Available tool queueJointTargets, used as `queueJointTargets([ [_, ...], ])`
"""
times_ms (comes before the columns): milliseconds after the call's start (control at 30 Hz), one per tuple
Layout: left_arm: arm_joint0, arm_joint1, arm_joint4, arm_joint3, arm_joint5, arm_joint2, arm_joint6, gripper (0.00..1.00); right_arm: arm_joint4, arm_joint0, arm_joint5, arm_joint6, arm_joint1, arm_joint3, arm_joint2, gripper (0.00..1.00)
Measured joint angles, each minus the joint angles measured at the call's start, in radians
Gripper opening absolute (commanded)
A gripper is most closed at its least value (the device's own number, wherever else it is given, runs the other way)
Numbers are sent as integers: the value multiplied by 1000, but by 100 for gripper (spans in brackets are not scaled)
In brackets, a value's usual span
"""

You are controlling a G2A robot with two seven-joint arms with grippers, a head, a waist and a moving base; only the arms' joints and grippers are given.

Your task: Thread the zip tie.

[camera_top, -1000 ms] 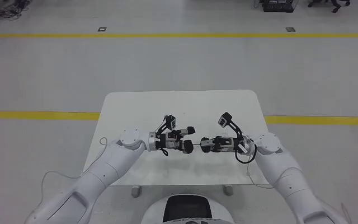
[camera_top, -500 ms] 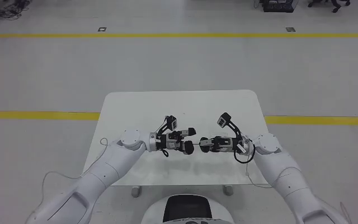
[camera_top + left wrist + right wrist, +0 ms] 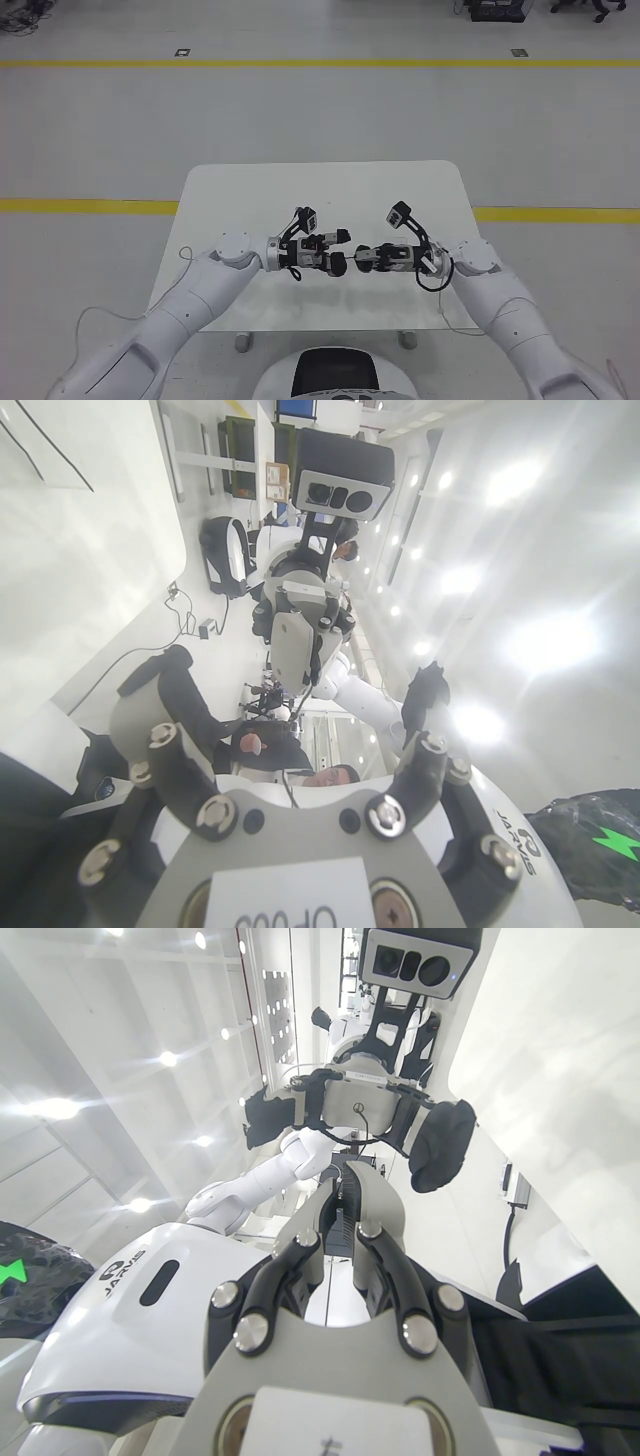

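From above, the white rounded-corner desk point(image 3: 320, 190) carries both my arms, which come in from its two near corners. They meet tip to tip about midway between its left and right edges, a little nearer the front edge than the back. My left pincer point(image 3: 339, 248) stands spread, one finger toward the back edge and its black-padded mate toward the front. My right pincer point(image 3: 366, 255) faces it, narrow and pinched together. A thin dark zip tie point(image 3: 351, 254) runs from the right pincer's tip across the small gap toward my left one. It is too fine here for me to tell whether its free end touches anything.

From my left wrist, my own fingers point(image 3: 172, 695) stand wide apart, with nothing between them. My right pincer point(image 3: 294, 650) sits in that opening farther off, pointing back at me with its grey fingers drawn together. The desk lies along one side of it.

From my right wrist, my two grey fingers point(image 3: 370, 1208) are pressed close, their ribbed black pads face to face with barely a slit between. I cannot make out the zip tie within that slit. Just beyond their tips my left pincer faces me square on, its black pads point(image 3: 442, 1153) held far apart on either side of its grey palm.
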Motion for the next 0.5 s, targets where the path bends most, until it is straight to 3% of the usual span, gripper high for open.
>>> queueJointTargets([
  [133, 0, -1, 1, 1, 1, -1, -1, 56, -6, 4, 5, -9, 0, 7, -6, 0],
  [500, 0, -3, 4, 6, 0, -2, -5, 37, -40, 5, 29, -43, 5, 8, -9, 0],
])
